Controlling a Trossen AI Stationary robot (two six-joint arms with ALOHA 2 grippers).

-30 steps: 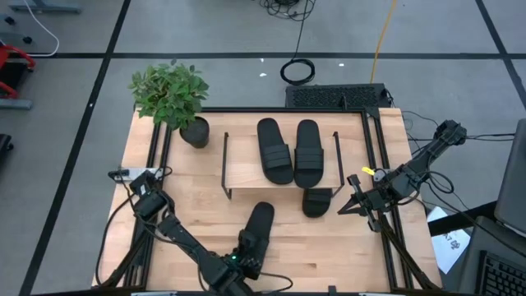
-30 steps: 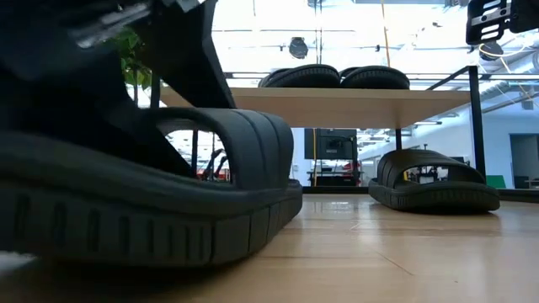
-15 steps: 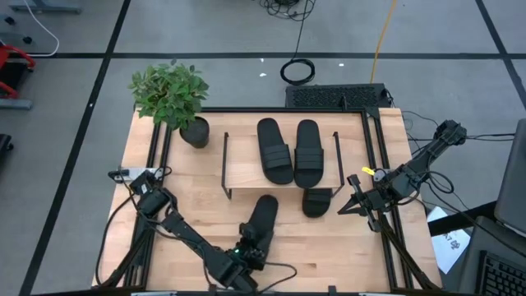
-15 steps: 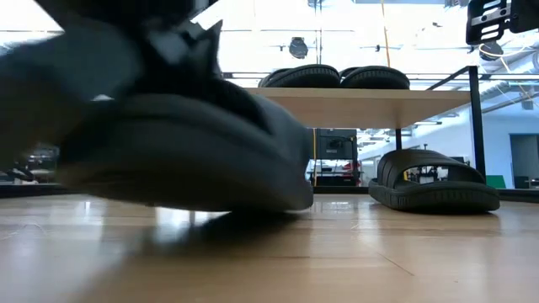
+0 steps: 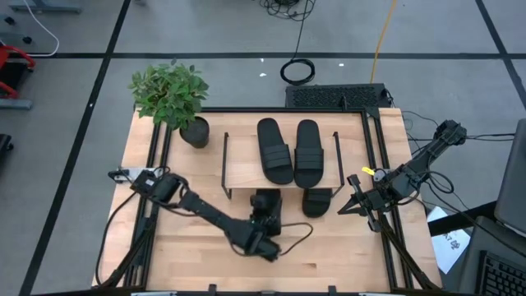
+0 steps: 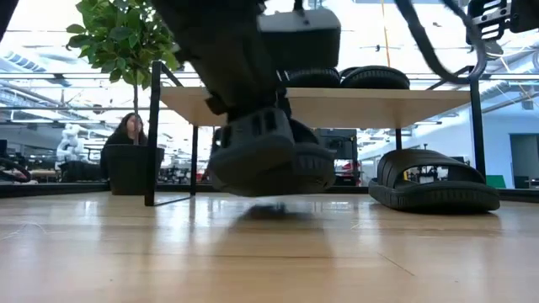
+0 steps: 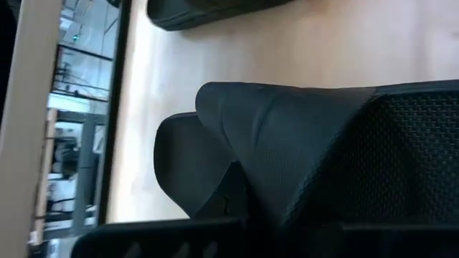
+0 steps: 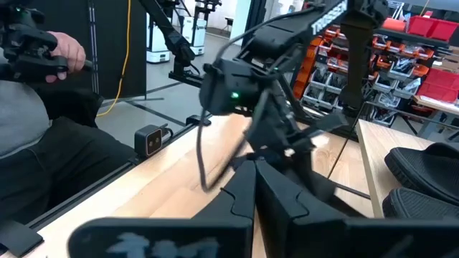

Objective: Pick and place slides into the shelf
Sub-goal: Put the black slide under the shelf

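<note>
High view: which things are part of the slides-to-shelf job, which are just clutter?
Job:
- shelf
- two slides on the shelf top
- slide under the shelf's right end
- slide held by the left gripper, at the shelf's front edge
- right gripper, waiting at the table's right edge

Clutter:
- potted plant
- cable coil on the floor

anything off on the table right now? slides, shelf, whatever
Nothing damaged or spilled. Two slides lie side by side on the shelf top. A third slide sits flat under its right side. The left gripper holds the fourth slide clear of the tabletop by the shelf's front edge. The right gripper waits at the table's right edge.
</note>
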